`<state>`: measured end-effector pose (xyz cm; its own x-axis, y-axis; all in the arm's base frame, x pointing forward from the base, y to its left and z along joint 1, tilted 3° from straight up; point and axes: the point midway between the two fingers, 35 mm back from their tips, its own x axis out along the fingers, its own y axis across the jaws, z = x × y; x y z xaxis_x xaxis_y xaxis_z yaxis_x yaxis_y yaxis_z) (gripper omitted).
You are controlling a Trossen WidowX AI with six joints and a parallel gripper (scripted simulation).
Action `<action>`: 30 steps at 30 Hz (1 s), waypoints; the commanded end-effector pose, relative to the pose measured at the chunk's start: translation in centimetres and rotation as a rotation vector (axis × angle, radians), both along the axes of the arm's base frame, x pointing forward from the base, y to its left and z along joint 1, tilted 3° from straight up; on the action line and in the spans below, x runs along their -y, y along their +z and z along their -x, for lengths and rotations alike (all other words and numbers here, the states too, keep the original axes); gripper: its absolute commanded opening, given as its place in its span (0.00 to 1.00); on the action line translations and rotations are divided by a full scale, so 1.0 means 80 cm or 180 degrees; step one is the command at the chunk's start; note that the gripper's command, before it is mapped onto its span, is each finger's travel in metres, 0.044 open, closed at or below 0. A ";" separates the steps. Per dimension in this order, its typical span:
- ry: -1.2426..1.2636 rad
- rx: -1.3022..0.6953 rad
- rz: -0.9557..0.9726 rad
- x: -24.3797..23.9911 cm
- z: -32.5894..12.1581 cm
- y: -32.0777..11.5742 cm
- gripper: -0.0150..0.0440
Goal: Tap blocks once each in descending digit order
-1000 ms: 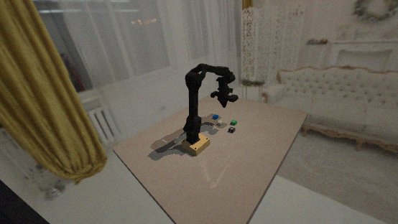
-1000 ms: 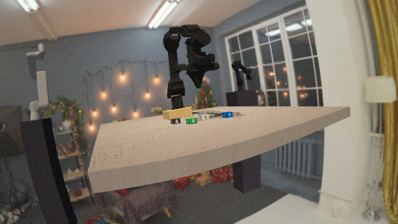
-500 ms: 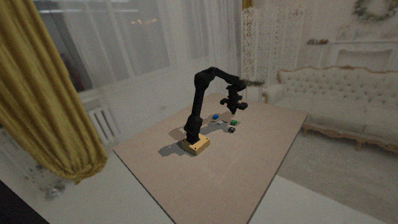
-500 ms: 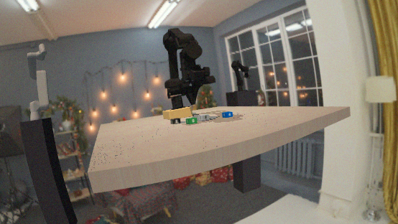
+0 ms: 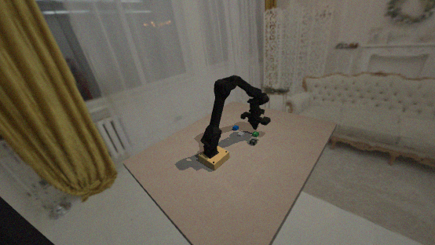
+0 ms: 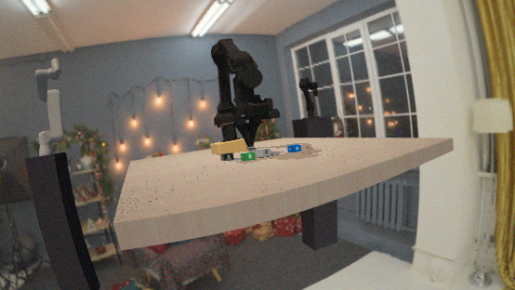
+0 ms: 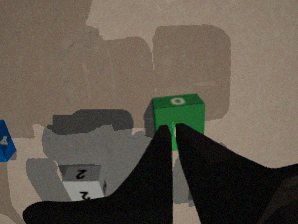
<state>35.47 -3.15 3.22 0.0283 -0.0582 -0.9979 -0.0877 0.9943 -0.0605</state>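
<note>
My gripper (image 5: 255, 127) (image 6: 251, 147) (image 7: 171, 131) is shut with nothing between its tips. It hangs a little above the table, and in the wrist view its tips overlap the near part of the green block (image 5: 255, 134) (image 6: 248, 156) (image 7: 192, 114), which shows a 0. The white block (image 5: 240, 133) (image 6: 263, 151) (image 7: 94, 187) shows a 2 and lies left of the fingers in the wrist view. The blue block (image 5: 235, 128) (image 6: 294, 149) (image 7: 5, 144) is cut off at that view's left edge; its digit looks like a 4. The black block (image 5: 254, 141) (image 6: 227, 157) is not seen in the wrist view, and its digit cannot be read.
The blocks lie close together on the wooden table (image 5: 235, 196) (image 6: 195, 186), in front of the arm's yellow base (image 5: 213, 159) (image 6: 228, 147). The arm's shadow falls around the white and green blocks.
</note>
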 end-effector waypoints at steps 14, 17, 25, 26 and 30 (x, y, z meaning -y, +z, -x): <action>0.0013 -0.0039 0.0008 0.002 0.002 -0.028 0.29; 0.0013 -0.0039 0.0008 0.002 0.002 -0.028 0.29; 0.0013 -0.0039 0.0007 0.000 0.003 0.009 0.29; 0.0013 -0.0038 0.0006 -0.004 0.003 0.010 0.33; 0.0014 -0.0036 -0.0018 -0.076 0.009 0.025 0.51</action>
